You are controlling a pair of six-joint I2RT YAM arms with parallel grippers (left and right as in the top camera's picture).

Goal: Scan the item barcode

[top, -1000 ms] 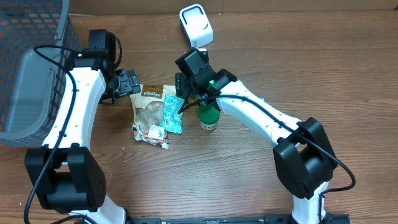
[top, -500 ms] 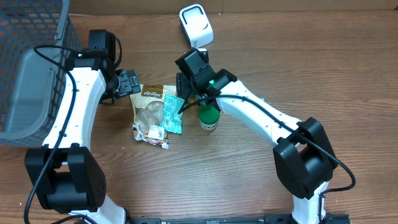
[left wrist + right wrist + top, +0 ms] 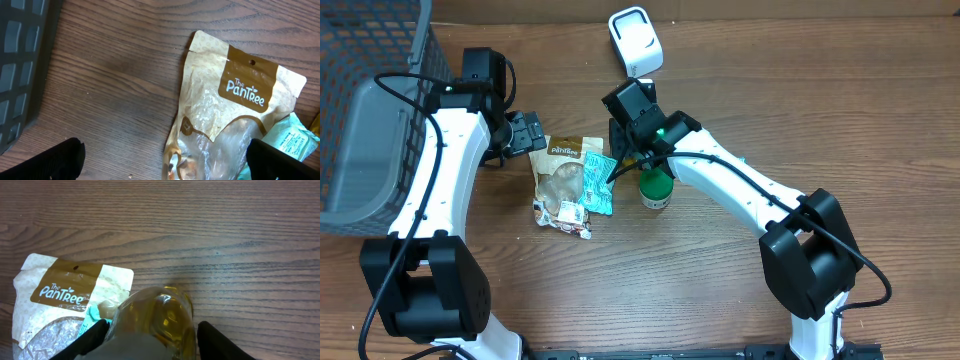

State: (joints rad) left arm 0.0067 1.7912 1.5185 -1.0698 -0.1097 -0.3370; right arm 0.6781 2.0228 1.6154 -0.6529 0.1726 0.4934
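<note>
The left claw (image 3: 531,133) hangs wide open beside the snack bag (image 3: 563,172), unmoved. The right claw (image 3: 621,140) has narrowed around a yellowish bottle (image 3: 152,312) just right of the bag. Whether it grips yet, I cannot tell. The pickup looks underway, with the white scanner (image 3: 636,40) waiting beyond.
</note>
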